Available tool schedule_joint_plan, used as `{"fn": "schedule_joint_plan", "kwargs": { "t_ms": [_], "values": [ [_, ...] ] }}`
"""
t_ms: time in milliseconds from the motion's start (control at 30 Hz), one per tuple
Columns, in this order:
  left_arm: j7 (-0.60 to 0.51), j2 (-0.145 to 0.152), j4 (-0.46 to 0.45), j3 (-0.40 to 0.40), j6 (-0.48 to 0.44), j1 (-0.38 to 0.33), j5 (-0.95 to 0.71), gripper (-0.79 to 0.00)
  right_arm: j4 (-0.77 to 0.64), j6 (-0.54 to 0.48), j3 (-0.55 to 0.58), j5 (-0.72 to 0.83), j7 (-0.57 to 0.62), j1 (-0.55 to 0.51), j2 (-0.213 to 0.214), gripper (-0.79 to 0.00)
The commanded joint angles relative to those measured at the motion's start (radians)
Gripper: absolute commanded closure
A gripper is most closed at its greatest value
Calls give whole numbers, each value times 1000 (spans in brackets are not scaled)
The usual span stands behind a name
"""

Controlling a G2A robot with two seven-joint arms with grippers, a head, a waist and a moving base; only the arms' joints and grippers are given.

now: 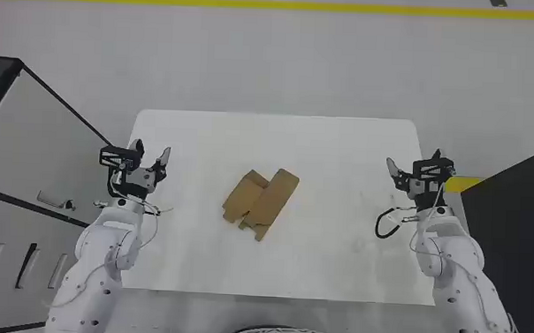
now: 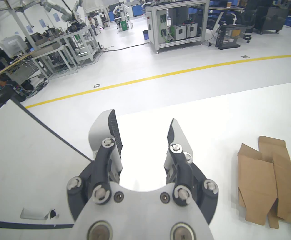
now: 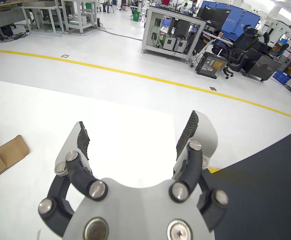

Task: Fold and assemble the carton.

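1. Your left gripper has its jaws spread wide with nothing between them. It sits over the table's left edge, fingers aimed at the far side.
2. Your right gripper is also spread wide and holds nothing. It sits over the table's right edge, aimed the same way.
3. Both grippers are well apart from the carton; neither touches it.
4. The carton lies flat, not yet erected, on the white table. It's about mid-table between the two grippers, slightly nearer the left one.
5. Its long axis runs diagonally in the top view, from the near-left end to the far-right end.
6. It reads as two brown panels side by side, offset along that axis. The near-left end shows notched flap edges; the far-right end is a plain straight edge.
7. Beyond the table you have grey floor with a yellow line.
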Motion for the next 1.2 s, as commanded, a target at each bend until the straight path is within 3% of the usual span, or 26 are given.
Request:
{"fn": "schedule_joint_plan", "kwargs": {
  "t_ms": [0, 433, 500, 600, 933, 1067, 1167],
  "values": [
    [-26, -1, -25, 19, -27, 9, -2, -785, 0, 0, 0, 0, 0, 0, 0, -785],
    [-83, -1, -56, 51, -92, 17, 10, -785, 0, 0, 0, 0, 0, 0, 0, -785],
    [-162, 2, -70, 55, -165, 30, -40, -785, 0, 0, 0, 0, 0, 0, 0, -785],
    [-371, 8, -125, 56, -269, 41, -129, -785, 0, 0, 0, 0, 0, 0, 0, -785],
    [-351, 7, -124, 57, -271, 42, -140, -785, 0, 0, 0, 0, 0, 0, 0, -785],
    [-415, 6, -91, 82, -329, 70, -309, -785, 0, 0, 0, 0, 0, 0, 0, -785],
    [-503, -1, -62, 100, -297, 86, -574, -785, 0, 0, 0, 0, 0, 0, 0, -785]
  ]
}}
